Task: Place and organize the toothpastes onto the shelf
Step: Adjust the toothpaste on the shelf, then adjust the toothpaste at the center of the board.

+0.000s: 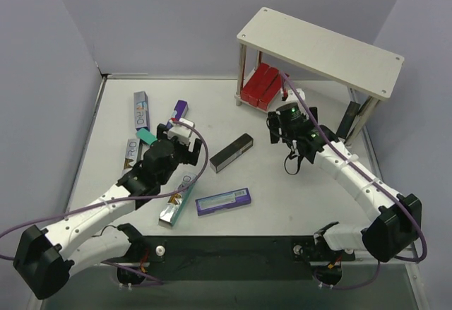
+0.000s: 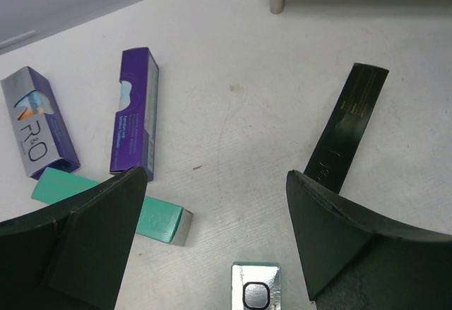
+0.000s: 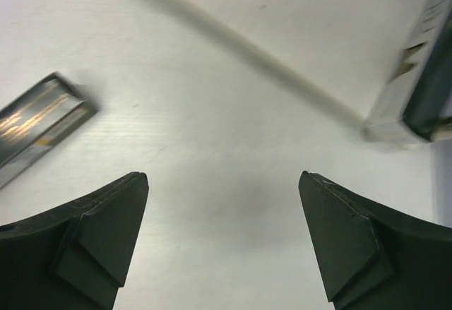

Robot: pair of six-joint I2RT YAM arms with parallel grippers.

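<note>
Looking down past my left gripper (image 2: 215, 176), the fingers are spread wide with nothing held. It's mostly bare table (image 1: 282, 204) between them, except a shiny silver carton end (image 2: 256, 287) poking in right underneath me at the bottom edge. Ahead of my left finger a purple carton (image 2: 134, 119) lies flat, and further out on that side there's a silver carton (image 2: 39, 123) with big letters on it. A teal carton (image 2: 155, 217) lies crosswise just in front of that same finger, one end tucked out of sight behind it. Over on the other side a black carton (image 2: 349, 123) runs away from my right finger, its near end hidden behind the fingertip. I honestly can't tell if either finger touches anything.

My right gripper (image 3: 222, 176) is wide apart too and empty, with plain tabletop between the fingers. That view is pretty blurry. Off its left finger is a dark glossy carton end (image 3: 39, 123), and far off to the right is something silver and dark, too smeared to name.

From overhead, the shelf (image 1: 321, 52) stands just beyond my right gripper and well away from my left one. The red cartons (image 1: 260, 84) are packed side by side on its lower board, at the end nearer my left gripper.
</note>
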